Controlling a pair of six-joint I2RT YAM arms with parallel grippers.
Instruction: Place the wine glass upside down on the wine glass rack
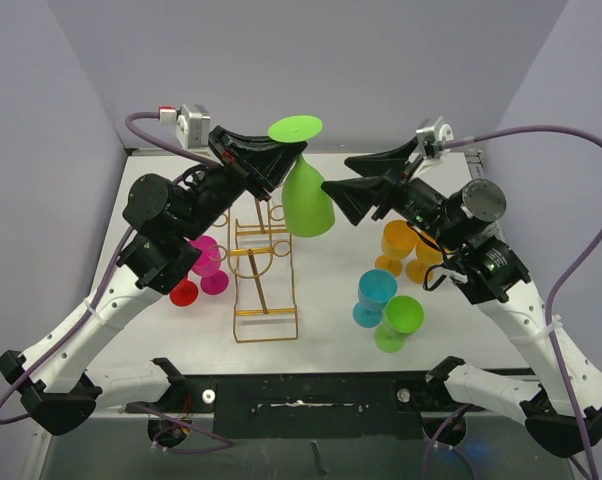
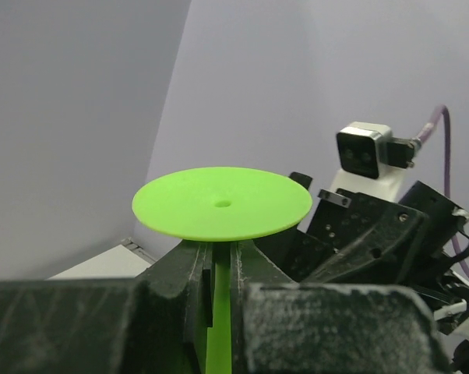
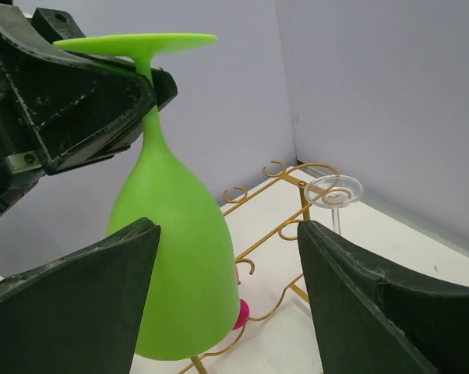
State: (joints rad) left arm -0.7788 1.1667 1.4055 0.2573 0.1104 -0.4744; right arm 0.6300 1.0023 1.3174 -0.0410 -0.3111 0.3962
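A lime-green wine glass (image 1: pixel 308 203) hangs upside down above the table, its round foot (image 2: pixel 221 202) on top. My left gripper (image 1: pixel 281 160) is shut on its thin stem (image 2: pixel 217 312) just under the foot. The wine glass rack (image 1: pixel 266 272), a gold wire frame with ring hooks, stands below and slightly left of the bowl. My right gripper (image 1: pixel 341 182) is open just right of the bowl and does not touch it. In the right wrist view the green bowl (image 3: pixel 176 257) sits ahead of the left finger (image 3: pixel 71 312), with the rack (image 3: pixel 297 175) behind.
A clear glass (image 3: pixel 333 191) hangs foot-up on the rack's far side. Pink glasses (image 1: pixel 207 262) and a red one (image 1: pixel 184 292) stand left of the rack. Orange (image 1: pixel 399 245), blue (image 1: pixel 374 295) and green (image 1: pixel 401 318) glasses stand to its right. Grey walls enclose the table.
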